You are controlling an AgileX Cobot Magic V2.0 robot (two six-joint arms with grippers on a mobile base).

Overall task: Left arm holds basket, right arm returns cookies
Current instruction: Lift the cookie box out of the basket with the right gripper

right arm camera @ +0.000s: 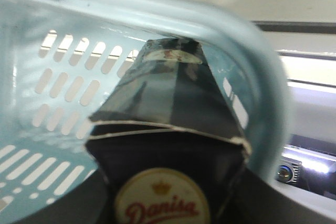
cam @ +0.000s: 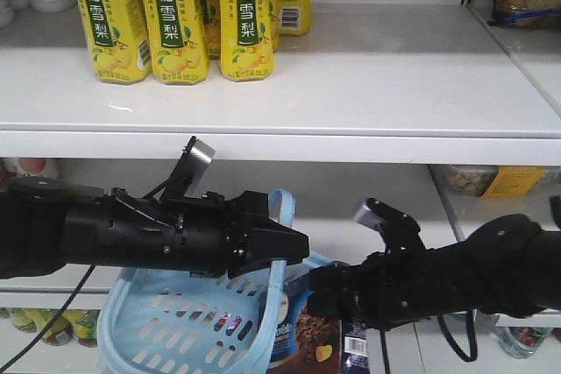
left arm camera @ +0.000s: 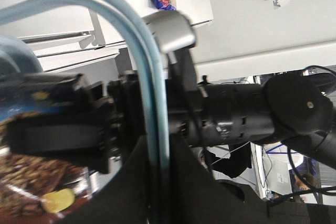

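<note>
Frame centre: left hand clamps basket handle; lower centre: right hand grips cookies carton at basket's right rim.

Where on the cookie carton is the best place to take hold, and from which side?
Take the cookie carton by its upper end, coming from the right over the basket rim. It stands upright in a basket corner, so likely only its top is free, and the left gripper holds the handles on the other side. The right gripper is shut on it.

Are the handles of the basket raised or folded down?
Raised. The handles rise from the basket into the left end effector, which grips them.
</note>
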